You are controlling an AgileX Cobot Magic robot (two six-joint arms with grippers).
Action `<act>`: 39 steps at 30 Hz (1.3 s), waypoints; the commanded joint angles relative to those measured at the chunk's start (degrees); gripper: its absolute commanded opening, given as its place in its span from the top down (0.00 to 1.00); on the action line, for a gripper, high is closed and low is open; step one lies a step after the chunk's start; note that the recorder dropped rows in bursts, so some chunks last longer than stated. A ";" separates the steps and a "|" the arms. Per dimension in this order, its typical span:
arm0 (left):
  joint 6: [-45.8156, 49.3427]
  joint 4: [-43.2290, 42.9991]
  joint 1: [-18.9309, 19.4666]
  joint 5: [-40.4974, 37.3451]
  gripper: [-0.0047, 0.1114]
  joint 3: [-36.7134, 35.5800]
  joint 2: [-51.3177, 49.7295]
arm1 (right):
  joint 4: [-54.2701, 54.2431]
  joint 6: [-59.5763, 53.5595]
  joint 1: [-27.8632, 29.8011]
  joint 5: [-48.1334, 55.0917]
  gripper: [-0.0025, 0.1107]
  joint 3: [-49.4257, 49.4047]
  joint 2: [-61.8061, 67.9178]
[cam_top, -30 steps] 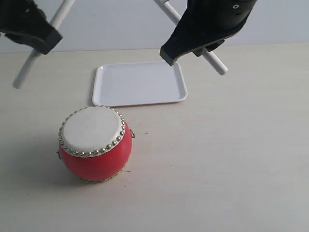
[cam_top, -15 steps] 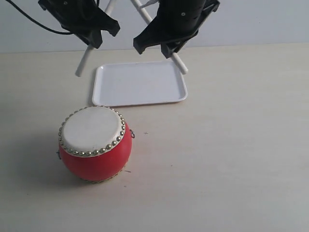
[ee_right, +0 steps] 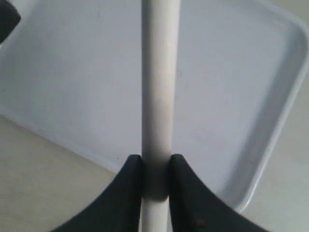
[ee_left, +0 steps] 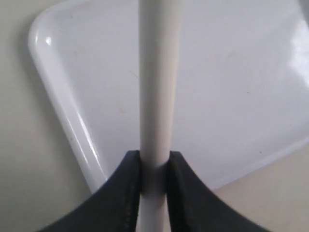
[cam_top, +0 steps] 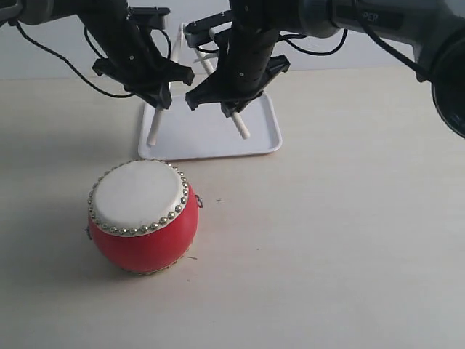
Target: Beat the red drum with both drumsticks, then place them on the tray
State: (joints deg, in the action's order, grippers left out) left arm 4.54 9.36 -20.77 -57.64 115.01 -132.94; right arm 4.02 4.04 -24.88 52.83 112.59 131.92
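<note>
The red drum stands on the table at the front left, cream skin up, with nothing touching it. Behind it lies the white tray. My left gripper is shut on one drumstick, whose lower end hangs over the tray's left edge. My right gripper is shut on the other drumstick, slanting down over the tray's middle. In the left wrist view the stick runs between the closed jaws above the tray. The right wrist view shows the same: the stick above the tray.
Both black arms and their cables crowd the space above the tray at the back. The pale tabletop stretches to the right and front of the drum.
Both grippers have come down and toward the tray with their drumsticks. The sticks' lower ends now hang low over the tray. The drum has not moved.
</note>
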 commanded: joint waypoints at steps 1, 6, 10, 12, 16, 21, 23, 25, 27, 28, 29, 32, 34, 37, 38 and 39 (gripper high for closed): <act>-0.45 1.56 0.17 1.17 0.96 0.40 -2.25 | -1.55 0.54 1.00 -1.89 0.90 0.50 2.25; -0.45 1.56 0.17 1.43 0.94 0.40 -3.70 | -1.68 0.70 1.36 -3.86 0.72 0.50 3.59; -0.45 1.56 0.17 1.83 0.79 0.51 -3.79 | -1.68 1.63 1.36 -4.11 0.60 0.50 3.59; -0.45 1.56 0.17 1.25 0.72 0.88 -3.79 | -1.68 1.61 1.36 -3.99 0.57 0.50 3.47; -0.45 1.56 0.17 1.00 0.63 0.88 -3.15 | -1.55 1.61 1.36 -3.88 0.57 0.50 2.12; -0.24 1.56 0.17 0.79 0.51 0.88 -2.75 | -0.05 1.81 1.36 -3.07 0.57 0.50 -0.56; -0.24 1.45 0.17 0.75 0.49 0.88 -2.63 | 1.56 2.31 1.50 -2.50 0.57 0.50 -1.89; -0.24 0.88 0.17 0.65 0.50 0.88 -1.85 | 2.15 2.90 1.93 -2.01 0.57 0.50 -3.18; -0.24 -0.38 0.30 0.65 0.51 0.88 -0.32 | 2.28 3.06 3.10 -1.24 0.61 0.50 -4.54; -0.24 -0.92 0.32 0.65 0.53 0.88 0.45 | 2.28 3.06 3.79 -0.79 0.65 0.50 -5.05; -0.24 -1.40 0.61 0.53 0.57 0.88 1.51 | 2.28 3.06 4.50 0.08 0.71 0.50 -5.58; -0.24 -1.40 1.73 -0.95 0.81 0.88 4.63 | 1.91 3.06 6.41 3.58 0.92 0.38 -6.89; -0.46 -0.99 2.90 -3.08 0.95 0.88 6.35 | 0.44 3.22 7.82 5.00 0.98 -0.59 -8.06; -0.46 1.05 5.07 -6.75 0.96 0.20 8.21 | -2.14 3.06 9.72 5.24 0.98 -3.90 -10.43; -0.46 1.88 5.78 -7.22 0.96 -0.84 8.88 | -2.26 3.06 10.32 5.24 0.98 -5.35 -11.22; -0.56 2.73 6.70 -7.47 0.96 -2.29 9.98 | -2.26 3.06 10.91 5.24 0.98 -7.01 -12.34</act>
State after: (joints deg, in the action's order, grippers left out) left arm 4.46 10.16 -15.98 -62.85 114.94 -125.14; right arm 2.60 7.16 -15.60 57.69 108.91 122.39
